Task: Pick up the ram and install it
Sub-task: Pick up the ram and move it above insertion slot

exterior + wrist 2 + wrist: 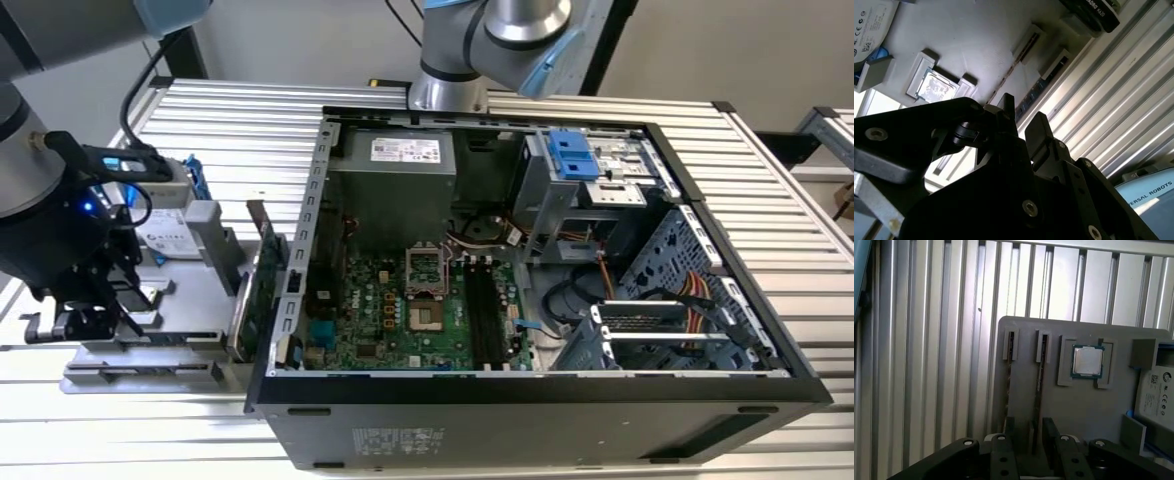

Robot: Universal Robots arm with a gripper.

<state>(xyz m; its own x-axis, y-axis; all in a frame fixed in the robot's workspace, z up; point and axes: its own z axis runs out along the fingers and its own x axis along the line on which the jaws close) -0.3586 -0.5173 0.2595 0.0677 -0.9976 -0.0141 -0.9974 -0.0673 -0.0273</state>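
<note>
Ribbed metal table (240,110), open computer case (534,420) lying on it, grey parts holder (187,300) just beside

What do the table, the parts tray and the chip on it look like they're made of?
Table: bare metal, likely aluminium, judging by the ribbed slats with a bright sheen.
Tray: probably matte grey plastic, going by its dull, uniform surface with raised pockets.
Chip: silvery metal lid, faintly reflective, on a greenish-edged board.
</note>
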